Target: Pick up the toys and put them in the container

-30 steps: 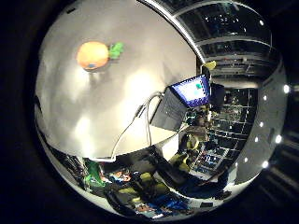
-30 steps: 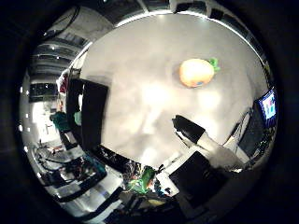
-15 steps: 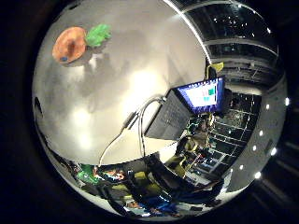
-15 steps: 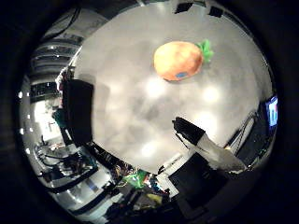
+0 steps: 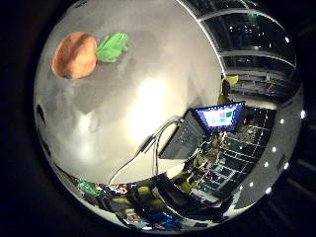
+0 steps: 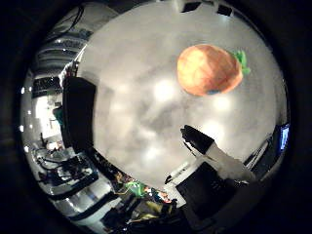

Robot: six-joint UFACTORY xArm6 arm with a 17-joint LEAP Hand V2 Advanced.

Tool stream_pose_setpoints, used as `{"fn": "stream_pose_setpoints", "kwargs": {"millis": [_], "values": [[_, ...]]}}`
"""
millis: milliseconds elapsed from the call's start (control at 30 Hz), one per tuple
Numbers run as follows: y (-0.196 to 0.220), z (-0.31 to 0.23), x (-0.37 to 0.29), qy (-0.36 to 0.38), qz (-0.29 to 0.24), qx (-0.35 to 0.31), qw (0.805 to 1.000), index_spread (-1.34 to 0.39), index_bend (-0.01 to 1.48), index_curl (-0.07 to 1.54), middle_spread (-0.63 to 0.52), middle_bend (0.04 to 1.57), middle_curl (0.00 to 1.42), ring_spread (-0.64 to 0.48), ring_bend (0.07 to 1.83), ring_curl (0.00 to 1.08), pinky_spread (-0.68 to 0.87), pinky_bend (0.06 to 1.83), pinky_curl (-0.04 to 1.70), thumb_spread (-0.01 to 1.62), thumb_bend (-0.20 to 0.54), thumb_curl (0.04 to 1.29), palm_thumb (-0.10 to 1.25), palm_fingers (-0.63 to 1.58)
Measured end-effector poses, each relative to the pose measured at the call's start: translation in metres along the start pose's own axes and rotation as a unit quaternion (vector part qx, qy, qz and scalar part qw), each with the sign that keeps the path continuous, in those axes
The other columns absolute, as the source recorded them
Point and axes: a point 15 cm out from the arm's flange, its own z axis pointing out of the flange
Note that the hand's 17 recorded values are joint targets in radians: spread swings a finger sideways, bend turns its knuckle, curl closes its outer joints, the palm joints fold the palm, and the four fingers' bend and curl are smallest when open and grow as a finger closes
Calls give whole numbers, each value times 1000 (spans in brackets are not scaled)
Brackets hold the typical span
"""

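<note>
Your soft, round orange toy (image 6: 208,69) with its green leafy tuft lies on the smooth grey desk (image 5: 148,64); your hand (image 6: 214,161) hangs released, grasping nothing.

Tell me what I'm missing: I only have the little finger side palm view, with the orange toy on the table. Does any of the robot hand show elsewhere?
Observer: Yes. In the thumb side palm view a part of the robot hand reaches in straight, apart from the orange toy and holding nothing.
Operator: Any container there?
Observer: A dark box-like thing stands at the edge of the table; I cannot tell whether it is the container.
</note>
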Motion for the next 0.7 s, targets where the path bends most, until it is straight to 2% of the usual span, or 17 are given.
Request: {"fn": "stream_pose_setpoints", "kwargs": {"millis": [233,467,600,700], "values": [[-16,24,2,30,-16,6,999,-391,155,257,-20,262,334,48,338,239,353,448,267,899,-28,404,806,164],[-16,38,5,38,-19,6,999,-378,162,265,-59,298,338,-33,347,243,324,432,263,877,-28,402,819,263],[-11,44,7,40,-21,1,999,-387,155,256,-93,327,339,-114,439,252,259,448,254,875,-28,401,819,409],[-8,47,8,39,-21,-2,999,-426,160,249,-176,389,351,-247,647,288,131,458,235,879,-33,397,806,645]]}}
